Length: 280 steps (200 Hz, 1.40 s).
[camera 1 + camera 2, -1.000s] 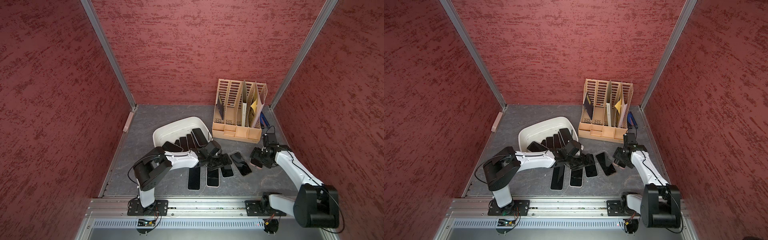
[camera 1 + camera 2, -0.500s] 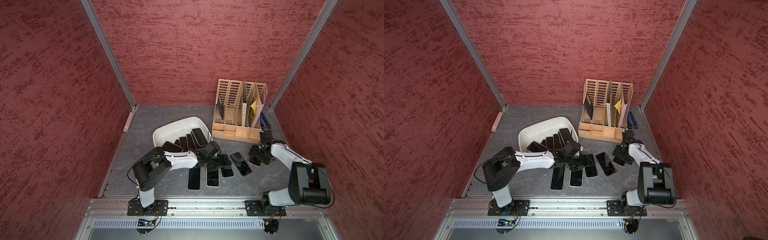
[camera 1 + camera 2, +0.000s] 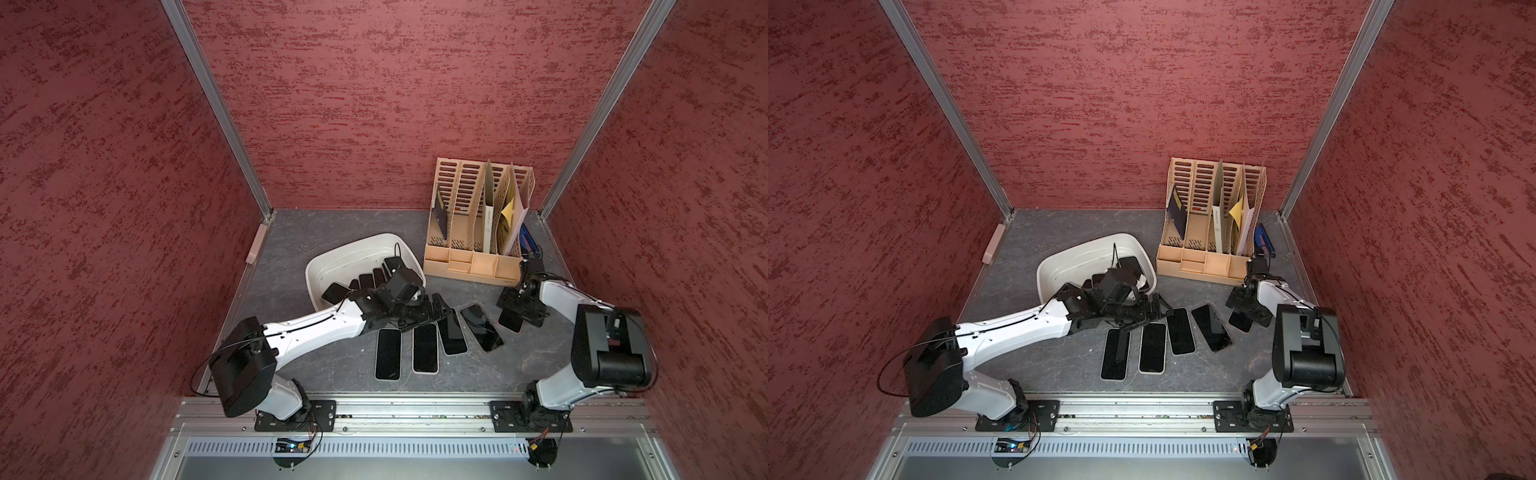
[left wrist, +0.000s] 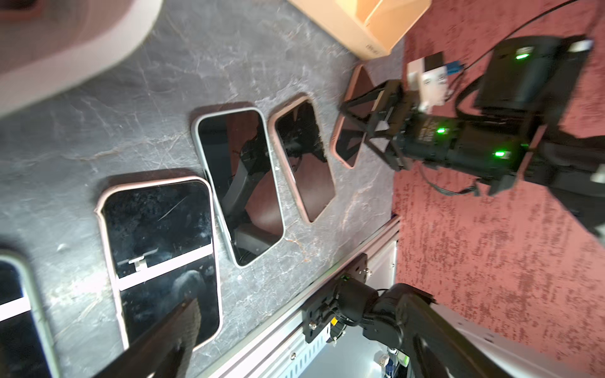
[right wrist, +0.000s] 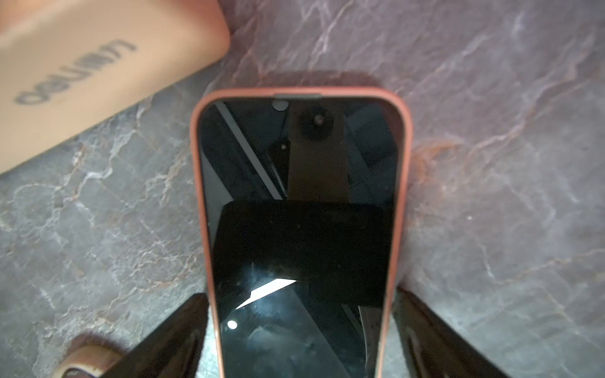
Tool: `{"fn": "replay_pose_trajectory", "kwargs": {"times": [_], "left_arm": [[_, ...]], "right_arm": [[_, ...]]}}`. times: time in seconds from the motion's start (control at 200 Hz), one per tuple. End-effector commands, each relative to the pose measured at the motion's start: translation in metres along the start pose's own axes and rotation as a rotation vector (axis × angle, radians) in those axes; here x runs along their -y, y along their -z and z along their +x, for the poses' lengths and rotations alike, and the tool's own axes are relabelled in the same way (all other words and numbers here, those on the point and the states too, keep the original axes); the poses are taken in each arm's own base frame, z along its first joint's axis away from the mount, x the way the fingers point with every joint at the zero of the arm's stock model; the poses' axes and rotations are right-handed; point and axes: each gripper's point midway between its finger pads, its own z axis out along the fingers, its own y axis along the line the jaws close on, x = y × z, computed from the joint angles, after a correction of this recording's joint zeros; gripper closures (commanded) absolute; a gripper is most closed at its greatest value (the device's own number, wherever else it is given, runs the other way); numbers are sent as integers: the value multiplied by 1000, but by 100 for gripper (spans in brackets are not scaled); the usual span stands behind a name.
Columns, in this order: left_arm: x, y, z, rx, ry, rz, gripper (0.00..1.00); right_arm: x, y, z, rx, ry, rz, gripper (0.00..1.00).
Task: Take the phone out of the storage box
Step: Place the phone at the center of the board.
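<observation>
At three o'clock on my grey stone-look table (image 3: 332,374): slim phone (image 5: 301,212), glossy black screen, coral-orange case, lying flat, screen up, outside the tub.
Right pincer (image 5: 298,293): I see it spread, one black finger just outside each long edge of that phone.
Left pincer (image 3: 434,309): wide, holding nothing, above four dark flat phones (image 3: 425,347) at six o'clock.
Storage box: shallow white plastic tub (image 3: 353,255) at ten o'clock, more dark phones (image 3: 335,292) leaning inside.
Near the coral phone: beige slotted file organizer (image 3: 469,262), one o'clock.
</observation>
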Motion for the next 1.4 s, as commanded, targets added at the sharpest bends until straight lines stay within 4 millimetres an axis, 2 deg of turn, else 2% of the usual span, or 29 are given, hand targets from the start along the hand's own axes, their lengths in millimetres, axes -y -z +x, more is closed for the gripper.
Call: {"fn": "replay_pose_trajectory", "kwargs": {"times": [0.0,0.15,0.235,0.391,0.466,0.596,0.746,0.801,1.077,1.112,1.132,1.137,1.217,1.398], "left_arm": [[-9,24,-9,84,9,-25,0],[-6,67,-20,207,4,14,0],[-11,89,-21,245,6,27,0],[-36,125,-27,295,12,33,0],[-54,146,-33,335,32,11,0],[-91,178,-40,410,57,-80,0],[-126,194,-40,418,148,-143,0],[-133,198,-40,422,181,-144,0],[-150,219,-49,476,243,-148,0],[-150,223,-50,487,246,-147,0],[-151,224,-51,491,248,-148,0],[-151,224,-51,491,247,-148,0],[-153,229,-53,502,254,-159,0],[-156,243,-48,526,270,-197,0]], "right_arm": [[3,8,-9,34,-22,12,2],[1,28,-8,63,-56,-27,2],[-1,49,-3,91,-84,-64,1],[2,87,13,142,-108,-108,1],[-9,109,23,168,-75,-166,2],[-58,149,47,173,78,-358,2],[-119,185,81,164,299,-466,2],[-141,197,87,175,358,-484,2],[-279,246,112,218,657,-627,2],[-295,237,118,199,689,-618,2],[-304,243,119,206,703,-632,2],[-306,237,121,197,711,-623,2],[-337,237,132,189,777,-639,3],[-388,215,161,124,881,-622,3]]}}
